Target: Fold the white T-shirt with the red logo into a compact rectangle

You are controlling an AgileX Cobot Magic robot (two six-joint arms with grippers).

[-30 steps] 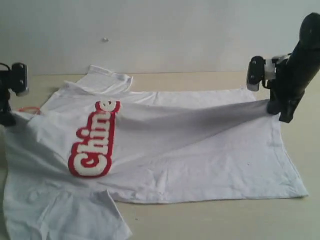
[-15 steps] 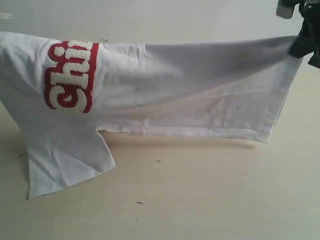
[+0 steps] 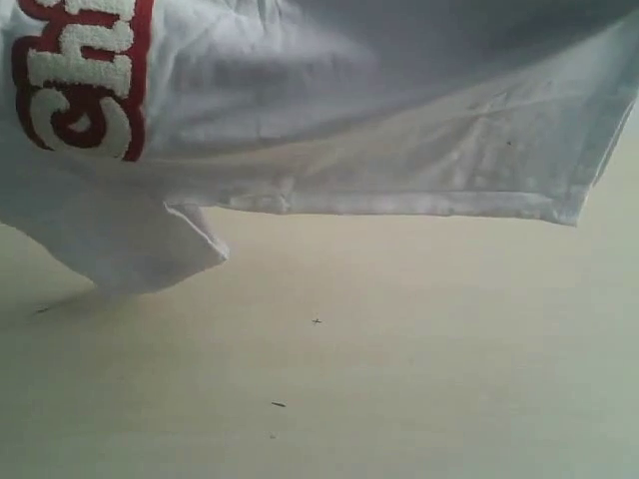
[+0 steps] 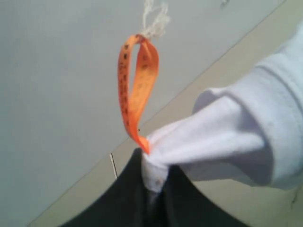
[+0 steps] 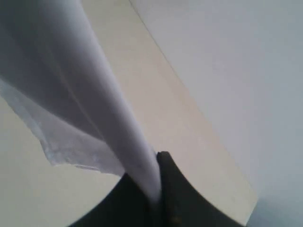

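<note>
The white T-shirt hangs lifted across the top of the exterior view, its hem and one sleeve drooping toward the table. Part of the red logo shows at the upper left. Both grippers are out of the exterior view. In the left wrist view my left gripper is shut on a bunched fold of the shirt beside the orange neck tag. In the right wrist view my right gripper is shut on a draped edge of the shirt.
The beige table lies bare below the hanging cloth, with a few small dark specks. A pale wall runs along the table's far edge.
The shirt has gone from lying on the table to being lifted high and toward the camera. Both grippers have risen out of the exterior view, and only the sleeve tip hangs near the table.
</note>
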